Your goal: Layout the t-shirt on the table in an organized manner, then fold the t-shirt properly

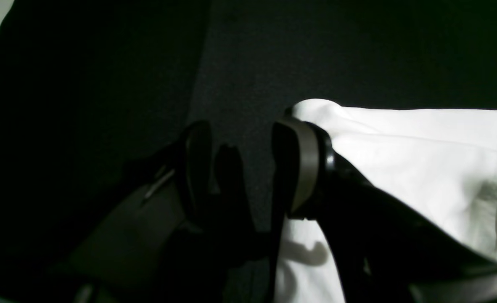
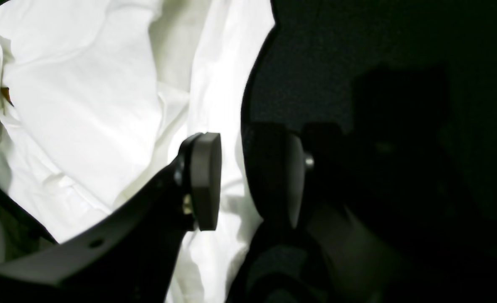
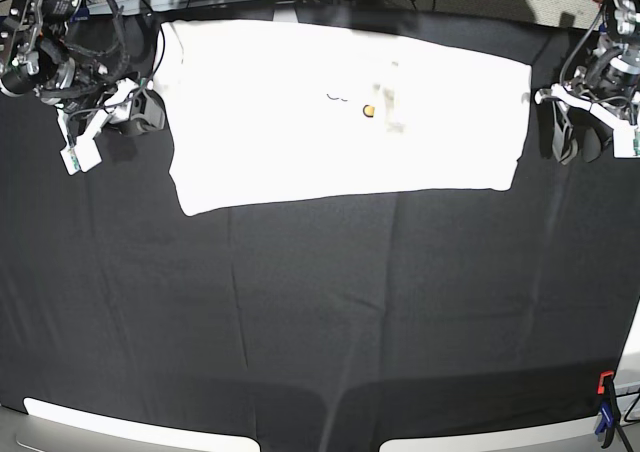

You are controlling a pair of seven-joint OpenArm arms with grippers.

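Crosswise on the desk [image 3: 300, 312] the t-shirt [image 3: 340, 112] was spread, each short edge flanked by an end effector, left [image 1: 240, 168] and right [image 2: 248, 176], both parted, seemingly gripping nothing.

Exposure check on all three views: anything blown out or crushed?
Base view: the t-shirt is blown out, print barely legible, while the table keeps visible creases. Left wrist view: shirt bright, left tool and table cloth crushed nearly black. Right wrist view: same, white folds clipped, right tool half lost in shadow.
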